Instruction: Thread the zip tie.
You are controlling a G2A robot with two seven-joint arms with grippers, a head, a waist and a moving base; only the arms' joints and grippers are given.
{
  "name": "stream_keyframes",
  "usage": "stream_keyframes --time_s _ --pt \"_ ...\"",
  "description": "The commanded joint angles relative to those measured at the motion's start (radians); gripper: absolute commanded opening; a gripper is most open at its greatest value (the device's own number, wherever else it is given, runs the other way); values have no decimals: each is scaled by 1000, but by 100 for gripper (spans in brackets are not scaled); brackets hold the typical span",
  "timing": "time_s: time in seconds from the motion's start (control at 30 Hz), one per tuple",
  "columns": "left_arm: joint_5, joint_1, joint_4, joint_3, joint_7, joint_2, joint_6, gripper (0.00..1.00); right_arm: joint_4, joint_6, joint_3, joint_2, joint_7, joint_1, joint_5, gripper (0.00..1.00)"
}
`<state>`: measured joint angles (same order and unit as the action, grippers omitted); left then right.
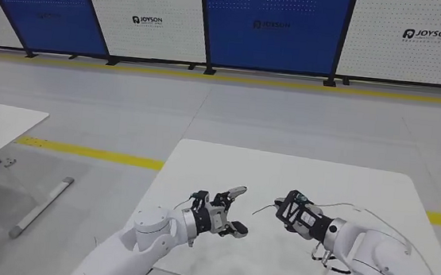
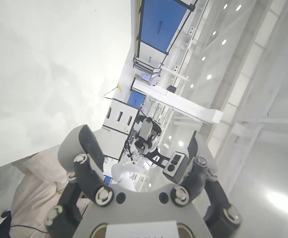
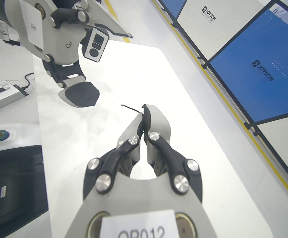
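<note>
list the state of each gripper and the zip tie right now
left gripper, open, holding nothing
right gripper, shut on the zip tie
zip tie, pinched at the right gripper's tips, thin end sticking out free toward the left gripper

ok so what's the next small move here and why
Probably ease the open left gripper onto the free end of the zip tie: the right gripper is shut on the tie, and its thin tip pokes out toward the left one across a gap.
</note>
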<state>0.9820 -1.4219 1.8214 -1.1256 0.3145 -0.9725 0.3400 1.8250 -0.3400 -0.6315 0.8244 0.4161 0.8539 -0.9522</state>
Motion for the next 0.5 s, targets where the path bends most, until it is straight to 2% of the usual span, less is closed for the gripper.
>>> stream_keyframes --time_s 0.0,0.07,0.13,0.2,0.27,0.33,0.47 --pt "7 -4 2 10 12 -1 0 100 0 0 0 0 0 0 0 0" --pt "34 7 -16 40 22 1 0 100 0 0 0 0 0 0 0 0" --pt "86 36 -34 74 -25 1 0 100 0 0 0 0 0 0 0 0" --pt "138 87 -49 124 -88 2 0 100 0 0 0 0 0 0 0 0" --pt "238 131 -65 167 -132 1 0 100 0 0 0 0 0 0 0 0" --pt "330 191 -81 212 -174 5 0 100 0 0 0 0 0 0 0 0" --pt "347 198 -86 217 -183 5 0 100 0 0 0 0 0 0 0 0"
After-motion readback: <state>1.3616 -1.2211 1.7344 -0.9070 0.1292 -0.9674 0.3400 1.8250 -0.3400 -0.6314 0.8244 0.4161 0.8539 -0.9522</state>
